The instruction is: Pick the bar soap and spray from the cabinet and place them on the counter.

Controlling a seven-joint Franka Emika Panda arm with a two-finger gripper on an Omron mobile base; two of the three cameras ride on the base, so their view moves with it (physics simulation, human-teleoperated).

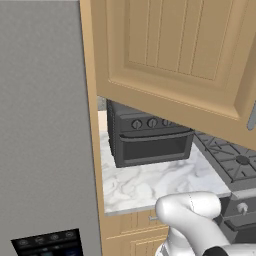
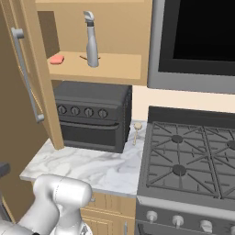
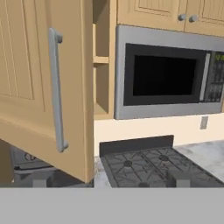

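On the open cabinet (image 2: 92,69) shelf, spray (image 2: 92,41) beside bar soap (image 2: 57,59), fingers (image 3: 39,179) wide, well apart.

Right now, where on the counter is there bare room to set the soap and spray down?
The counter is bare in front of the toaster oven, between the open cabinet door and the stove. It is tight beside the oven, where a small tool lies. The spray and bar soap share the shelf.

One spray bottle (image 2: 92,40) and one pink bar soap (image 2: 56,59) are counted on the cabinet (image 2: 120,69) shelf; one toaster oven (image 2: 93,117) is counted on the worktop (image 2: 87,166), beside one stove (image 2: 188,158) and one microwave (image 3: 168,78)
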